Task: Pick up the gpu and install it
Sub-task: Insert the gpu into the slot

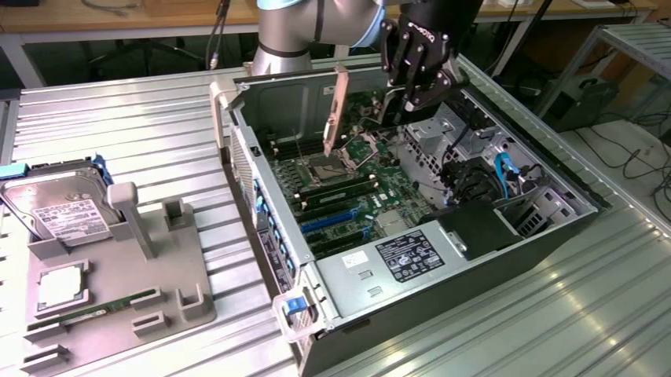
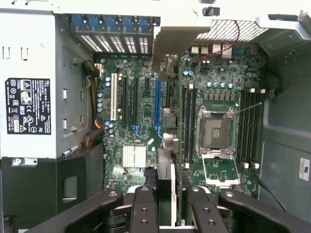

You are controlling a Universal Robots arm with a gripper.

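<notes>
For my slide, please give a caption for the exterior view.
Black gripper holds thin flat gpu upright above open computer case's green motherboard.

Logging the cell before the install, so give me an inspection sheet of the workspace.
Surface: ribbed metal table carrying an open computer case.
Job's things: gpu held edge-on over the motherboard.
Clutter: grey tray with hard drive and memory stick.
Grippers: gripper over the case, jaws shut on the gpu.
Cables: blue cable inside the case; black cables on the floor.
Surroundings: desks behind.
</notes>
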